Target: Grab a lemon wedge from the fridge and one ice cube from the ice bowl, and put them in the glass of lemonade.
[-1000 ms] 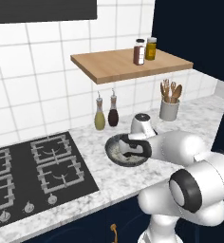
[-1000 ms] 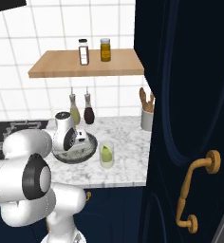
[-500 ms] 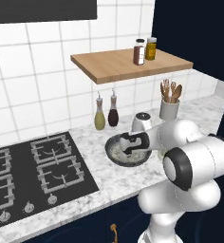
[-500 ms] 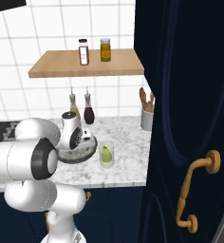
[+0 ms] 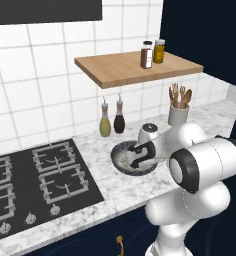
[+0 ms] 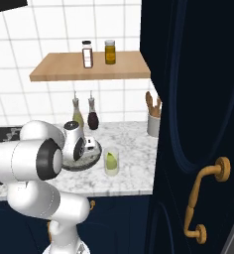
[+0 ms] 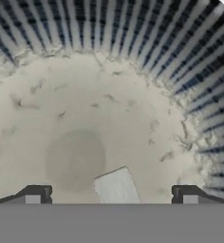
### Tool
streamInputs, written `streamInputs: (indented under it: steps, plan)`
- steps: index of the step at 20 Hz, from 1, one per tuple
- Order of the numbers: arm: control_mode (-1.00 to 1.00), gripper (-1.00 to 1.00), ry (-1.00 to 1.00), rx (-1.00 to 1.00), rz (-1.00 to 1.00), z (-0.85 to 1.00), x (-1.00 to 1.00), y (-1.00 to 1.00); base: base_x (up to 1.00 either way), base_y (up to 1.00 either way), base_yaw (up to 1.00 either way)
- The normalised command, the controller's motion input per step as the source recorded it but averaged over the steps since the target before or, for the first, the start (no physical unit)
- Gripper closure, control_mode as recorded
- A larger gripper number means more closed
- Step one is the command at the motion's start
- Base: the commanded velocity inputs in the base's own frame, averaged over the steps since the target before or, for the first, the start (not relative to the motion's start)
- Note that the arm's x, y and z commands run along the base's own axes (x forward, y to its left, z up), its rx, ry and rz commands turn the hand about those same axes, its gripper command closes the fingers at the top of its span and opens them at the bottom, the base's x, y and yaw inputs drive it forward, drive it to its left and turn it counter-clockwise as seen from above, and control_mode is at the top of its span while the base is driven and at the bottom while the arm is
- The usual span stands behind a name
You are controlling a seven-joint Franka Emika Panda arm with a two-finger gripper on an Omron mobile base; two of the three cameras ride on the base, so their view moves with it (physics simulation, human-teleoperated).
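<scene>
Grey ice bowl (image 7: 190,57) (one) — one ice cube (image 7: 116,187), end effector (image 7: 111,193) spread

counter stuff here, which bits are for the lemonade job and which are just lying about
For the job:
- ice bowl
- ice cube, lying in the bowl between the open fingers
- glass of lemonade, with a lemon wedge already in it

Just lying about:
- two bottles
- utensil cup
- shelf jars
- gas hob

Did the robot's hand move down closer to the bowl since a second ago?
Yes. The gripper has come down from a little higher over the ice bowl to just over its pale inside, jaws open, with an ice cube between them.
</scene>
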Motion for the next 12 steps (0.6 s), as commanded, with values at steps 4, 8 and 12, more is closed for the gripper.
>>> streamInputs:
  steps: [4,8,12]
  plan:
    - [-1.0,-1.0,0.0,0.0,-0.01,-0.32,0.08,0.0,0.0,0.0,0.0]
    - [-1.0,-1.0,-0.01,0.0,-0.01,-0.04,0.16,0.03,0.0,0.0,0.0]
    - [-1.0,-1.0,0.0,0.0,-0.02,-0.33,-0.1,0.0,0.0,0.0,0.0]
